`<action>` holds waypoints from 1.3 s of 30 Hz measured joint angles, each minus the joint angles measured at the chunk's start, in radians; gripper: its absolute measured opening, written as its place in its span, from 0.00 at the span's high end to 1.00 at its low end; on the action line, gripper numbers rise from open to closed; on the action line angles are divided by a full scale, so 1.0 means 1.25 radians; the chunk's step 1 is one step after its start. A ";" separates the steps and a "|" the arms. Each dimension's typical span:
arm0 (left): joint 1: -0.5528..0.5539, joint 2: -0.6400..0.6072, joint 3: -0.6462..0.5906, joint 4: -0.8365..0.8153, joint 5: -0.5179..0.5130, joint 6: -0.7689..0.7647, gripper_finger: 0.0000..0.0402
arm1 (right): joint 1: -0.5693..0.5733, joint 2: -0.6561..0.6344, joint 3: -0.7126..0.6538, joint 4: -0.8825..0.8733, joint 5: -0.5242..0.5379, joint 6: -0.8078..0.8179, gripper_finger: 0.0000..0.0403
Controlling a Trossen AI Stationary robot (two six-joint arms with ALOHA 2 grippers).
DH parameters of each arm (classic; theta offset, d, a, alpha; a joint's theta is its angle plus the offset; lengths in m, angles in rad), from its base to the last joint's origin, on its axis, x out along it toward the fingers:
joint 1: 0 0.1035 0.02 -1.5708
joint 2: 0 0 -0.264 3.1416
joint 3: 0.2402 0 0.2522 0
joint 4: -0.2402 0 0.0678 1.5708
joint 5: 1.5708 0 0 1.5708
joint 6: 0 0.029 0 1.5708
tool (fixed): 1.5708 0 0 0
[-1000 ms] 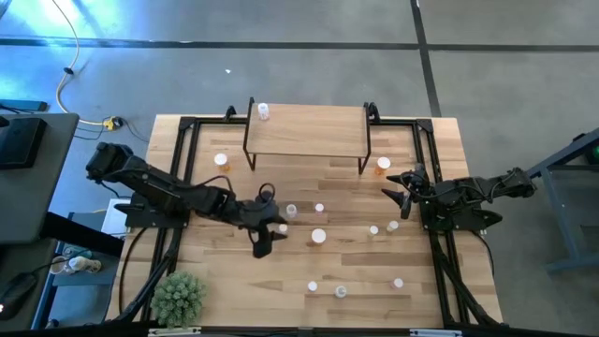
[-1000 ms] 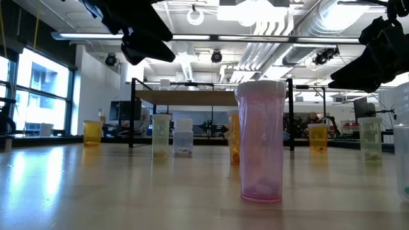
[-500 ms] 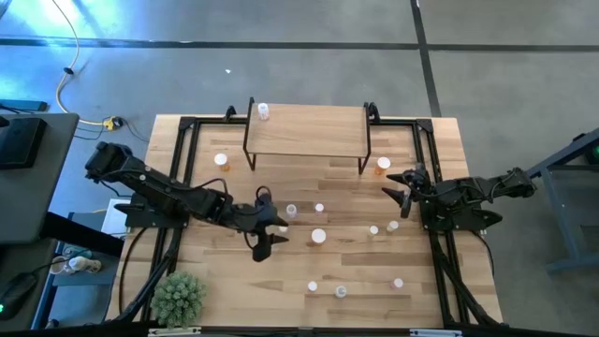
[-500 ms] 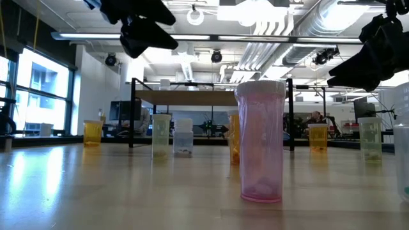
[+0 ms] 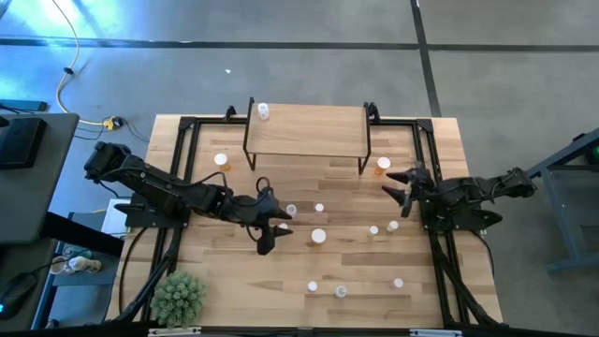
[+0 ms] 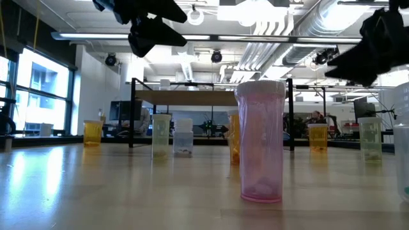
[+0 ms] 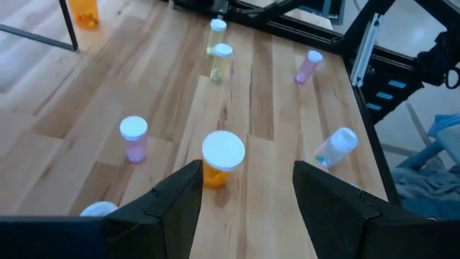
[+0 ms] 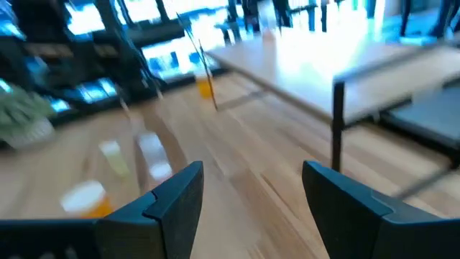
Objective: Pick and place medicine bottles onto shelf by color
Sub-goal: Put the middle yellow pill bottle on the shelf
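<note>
The shelf [image 5: 307, 131] stands at the table's far middle on thin black legs, with one whitish bottle [image 5: 263, 111] on its left end. Several small bottles stand scattered on the tabletop. My left gripper [image 5: 273, 231] is open and empty, raised above the table's middle. In the left wrist view [image 7: 244, 208] a larger orange bottle with a white cap [image 7: 222, 157] stands just ahead of the fingers. My right gripper [image 5: 392, 187] is open and empty at the right, near an orange bottle [image 5: 383, 165] by the shelf's right leg.
A pink bottle [image 6: 261, 142] stands near the front edge, and a whitish-blue one [image 7: 336, 146] stands upright. A pink bottle [image 7: 134, 137] and two yellowish ones [image 7: 221, 61] stand nearby. A green spiky plant ball [image 5: 178, 296] sits at the near left corner.
My left gripper has moved a little toward the table's right and far side and has risen slightly, staying open. My right gripper has risen slightly.
</note>
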 joint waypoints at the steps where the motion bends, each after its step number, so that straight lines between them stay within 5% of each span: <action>1: 0.001 0.000 0.000 0.000 0.000 0.001 0.49 | 0.000 0.000 0.000 0.032 -0.007 -0.016 0.43; 10: 0.004 0.000 0.000 -0.001 0.000 0.001 0.49 | 0.000 0.035 0.071 0.113 -0.069 -0.109 0.43; 30: 0.004 0.000 0.000 -0.002 0.002 0.001 0.49 | 0.001 0.448 0.217 -0.035 -0.295 0.012 0.43; 39: 0.004 0.000 0.000 -0.002 0.002 0.016 0.49 | 0.003 0.543 0.221 -0.088 -0.337 0.105 0.43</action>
